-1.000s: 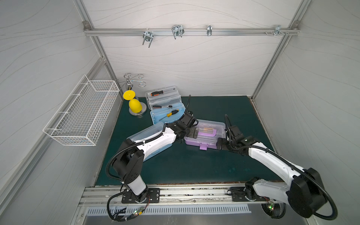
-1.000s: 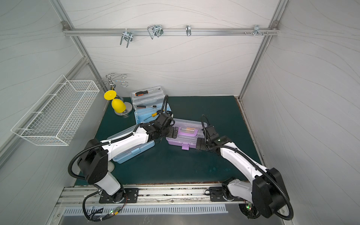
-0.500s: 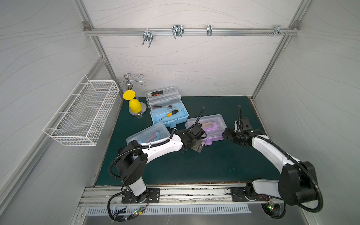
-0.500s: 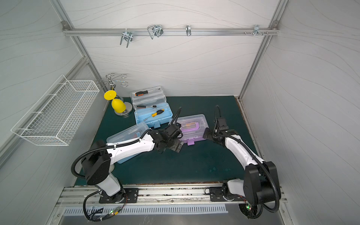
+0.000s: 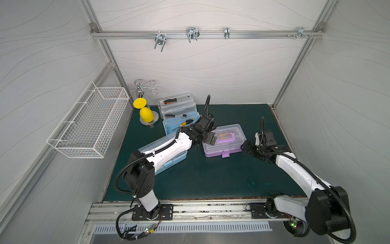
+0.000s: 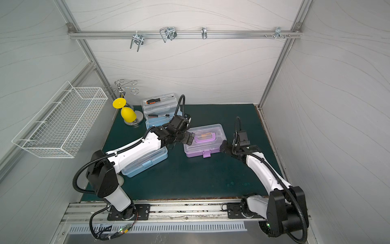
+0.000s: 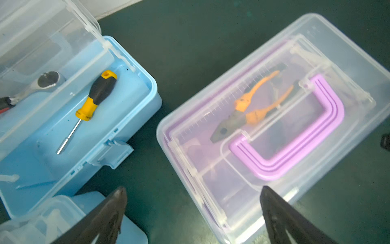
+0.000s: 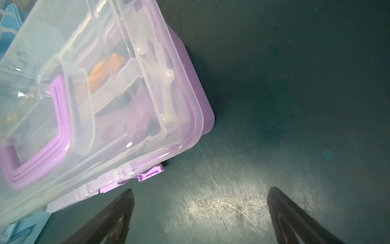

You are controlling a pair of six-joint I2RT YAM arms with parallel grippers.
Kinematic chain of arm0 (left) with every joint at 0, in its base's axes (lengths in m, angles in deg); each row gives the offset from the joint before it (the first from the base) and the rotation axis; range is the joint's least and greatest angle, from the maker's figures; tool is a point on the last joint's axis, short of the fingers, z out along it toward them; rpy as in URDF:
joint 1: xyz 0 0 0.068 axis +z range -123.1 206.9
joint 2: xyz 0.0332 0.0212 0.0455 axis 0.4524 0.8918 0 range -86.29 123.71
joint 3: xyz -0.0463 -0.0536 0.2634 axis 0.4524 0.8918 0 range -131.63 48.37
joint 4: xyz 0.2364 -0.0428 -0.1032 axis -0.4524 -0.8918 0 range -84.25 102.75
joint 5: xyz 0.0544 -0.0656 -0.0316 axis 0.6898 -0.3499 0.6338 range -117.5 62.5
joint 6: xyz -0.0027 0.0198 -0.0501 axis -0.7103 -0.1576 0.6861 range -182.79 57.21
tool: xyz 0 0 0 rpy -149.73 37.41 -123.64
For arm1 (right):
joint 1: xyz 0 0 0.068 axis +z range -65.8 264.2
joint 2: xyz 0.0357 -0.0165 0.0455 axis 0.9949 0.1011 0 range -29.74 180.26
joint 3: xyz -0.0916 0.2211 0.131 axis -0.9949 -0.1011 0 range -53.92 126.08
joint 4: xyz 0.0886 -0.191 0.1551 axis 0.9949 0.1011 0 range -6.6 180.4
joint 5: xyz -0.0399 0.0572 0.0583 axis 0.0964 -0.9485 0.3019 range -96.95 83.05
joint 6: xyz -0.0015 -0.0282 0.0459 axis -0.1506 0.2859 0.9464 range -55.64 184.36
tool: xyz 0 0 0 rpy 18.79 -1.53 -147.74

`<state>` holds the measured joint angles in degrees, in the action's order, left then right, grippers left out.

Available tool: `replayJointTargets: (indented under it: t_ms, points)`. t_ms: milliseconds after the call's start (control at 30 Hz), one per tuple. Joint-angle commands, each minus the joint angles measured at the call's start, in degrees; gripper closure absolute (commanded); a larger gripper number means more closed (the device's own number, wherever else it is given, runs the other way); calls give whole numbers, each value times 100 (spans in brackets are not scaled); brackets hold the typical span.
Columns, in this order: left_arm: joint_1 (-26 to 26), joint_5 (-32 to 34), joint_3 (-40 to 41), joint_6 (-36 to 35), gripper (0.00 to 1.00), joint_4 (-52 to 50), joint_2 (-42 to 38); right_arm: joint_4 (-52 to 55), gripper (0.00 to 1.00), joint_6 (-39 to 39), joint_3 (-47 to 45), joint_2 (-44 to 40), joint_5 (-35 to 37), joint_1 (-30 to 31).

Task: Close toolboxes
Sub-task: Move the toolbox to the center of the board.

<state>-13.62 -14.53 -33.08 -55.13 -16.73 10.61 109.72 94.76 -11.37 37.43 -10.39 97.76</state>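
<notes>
Centre left in both top views, the left arm (image 5: 166, 149) hides most of the near light-blue toolbox (image 5: 176, 158). Pliers (image 7: 251, 107) blur behind the purple toolbox (image 7: 329, 27) lid; the open blue toolbox (image 7: 130, 122) runs off the left wrist frame.

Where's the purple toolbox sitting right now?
In both top views the purple toolbox sits mid-mat between the left gripper over one end and the right gripper beside the other, near the open blue toolbox.

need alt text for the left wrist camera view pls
A purple-based plastic toolbox with its clear lid down, orange-handled pliers visible inside, sits on a dark green mat. Beside it stands an open light-blue plastic toolbox holding a yellow-and-black screwdriver. The left gripper hangs open near the purple box.
</notes>
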Motion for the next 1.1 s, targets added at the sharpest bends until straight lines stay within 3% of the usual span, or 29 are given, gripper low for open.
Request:
replayJointTargets:
  t_ms: [0, 300, 433, 700, 1067]
  points:
    - [145, -305, -521, -323, 1, 300, 443, -57, 1, 106, -104, -193, -196, -29]
    - [325, -832, -1651, -338, 1, 115, 1653, -307, 5, 230, -269, -599, -803, -29]
    - [326, -894, -1768, -309, 1, 22, 1876, -552, 7, 327, -200, -577, -1103, -29]
    - [325, -1117, -1172, -135, 2, 68, 1662, -976, 7, 380, 120, 37, -1295, -28]
    - [258, -1240, 126, 198, 3, 258, 852, -713, 13, -285, 1041, 1103, -1220, -29]
